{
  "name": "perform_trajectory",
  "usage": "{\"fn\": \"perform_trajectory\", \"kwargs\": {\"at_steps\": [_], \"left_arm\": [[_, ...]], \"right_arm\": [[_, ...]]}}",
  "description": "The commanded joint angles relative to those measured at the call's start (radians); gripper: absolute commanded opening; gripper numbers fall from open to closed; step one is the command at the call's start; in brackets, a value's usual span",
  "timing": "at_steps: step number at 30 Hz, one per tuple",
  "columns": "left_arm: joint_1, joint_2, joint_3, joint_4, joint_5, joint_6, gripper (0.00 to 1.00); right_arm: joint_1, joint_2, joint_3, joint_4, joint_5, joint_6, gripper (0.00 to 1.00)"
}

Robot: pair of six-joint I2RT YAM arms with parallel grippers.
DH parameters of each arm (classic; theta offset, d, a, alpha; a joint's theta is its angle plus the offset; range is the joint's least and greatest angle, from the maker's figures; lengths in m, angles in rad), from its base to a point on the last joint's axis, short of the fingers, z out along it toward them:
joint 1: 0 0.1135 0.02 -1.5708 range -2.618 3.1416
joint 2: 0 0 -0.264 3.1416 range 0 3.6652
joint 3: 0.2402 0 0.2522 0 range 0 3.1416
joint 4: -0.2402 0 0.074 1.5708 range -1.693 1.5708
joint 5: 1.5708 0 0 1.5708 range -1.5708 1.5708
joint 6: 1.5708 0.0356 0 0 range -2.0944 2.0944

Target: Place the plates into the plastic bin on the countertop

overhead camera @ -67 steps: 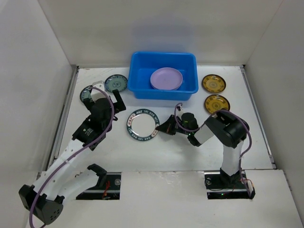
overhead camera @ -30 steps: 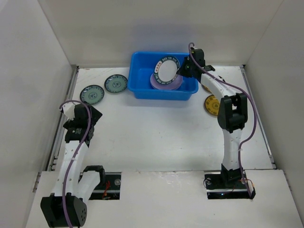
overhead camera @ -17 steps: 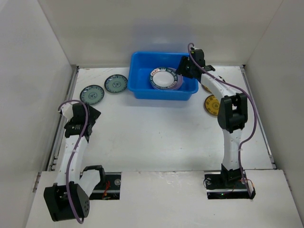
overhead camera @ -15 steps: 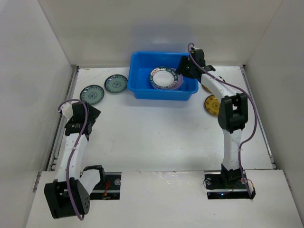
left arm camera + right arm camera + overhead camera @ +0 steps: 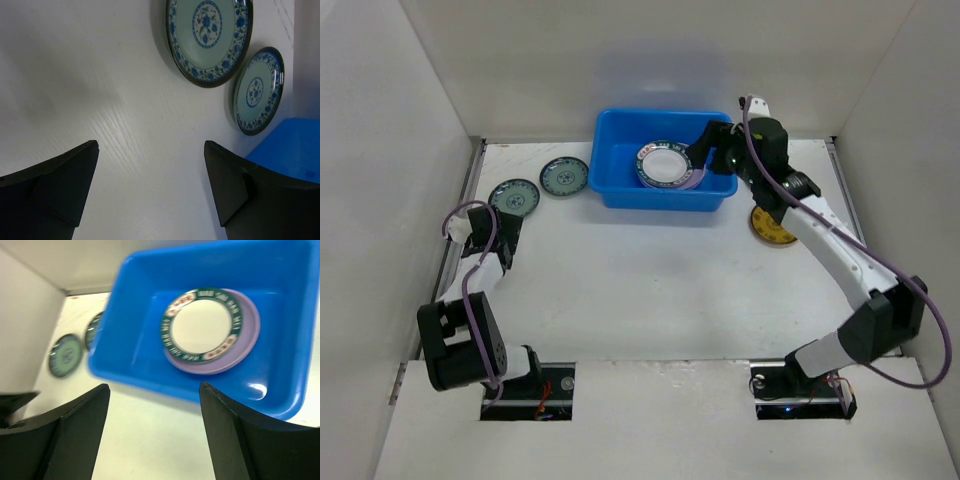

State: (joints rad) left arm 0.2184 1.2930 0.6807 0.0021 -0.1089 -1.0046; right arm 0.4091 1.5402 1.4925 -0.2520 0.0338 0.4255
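Noted dark-rimmed white plate [image 5: 662, 165] lying on lavender plate [image 5: 245, 347] inside plastic bin [image 5: 620, 190] at mid far edge of tabletop [image 5: 650, 290]. Logged right claw [image 5: 152, 390] released and empty above bin's right end, left claw [image 5: 150, 147] likewise released near left edge. Found teal plate [image 5: 514, 196] and second teal plate [image 5: 564, 177] near far-left corner, outside bin.

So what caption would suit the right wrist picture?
Open right tool above the blue bin, where a patterned-rim white plate rests on a lavender plate.
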Motion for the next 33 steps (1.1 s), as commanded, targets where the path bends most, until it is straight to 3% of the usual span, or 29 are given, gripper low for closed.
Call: {"fn": "perform_trajectory", "kwargs": {"at_steps": [1,10,21,28,33], "left_arm": [[0.034,0.060,-0.009,0.153,0.043,-0.086,0.81],[0.065,0.255,0.095,0.251,0.061,-0.100,0.51],[0.063,0.480,0.209,0.326,0.066,-0.184,0.47],[0.069,0.571,0.275,0.328,0.060,-0.209,0.38],[0.069,0.603,0.316,0.317,0.064,-0.213,0.08]], "right_arm": [[0.029,-0.084,-0.127,0.077,0.014,0.010,0.78],[0.049,-0.302,-0.368,0.125,0.012,0.042,0.78],[0.024,-0.353,-0.426,0.126,0.012,0.045,0.78],[0.015,-0.364,-0.442,0.128,0.012,0.045,0.78],[0.012,-0.371,-0.457,0.126,0.014,0.047,0.77]]}}
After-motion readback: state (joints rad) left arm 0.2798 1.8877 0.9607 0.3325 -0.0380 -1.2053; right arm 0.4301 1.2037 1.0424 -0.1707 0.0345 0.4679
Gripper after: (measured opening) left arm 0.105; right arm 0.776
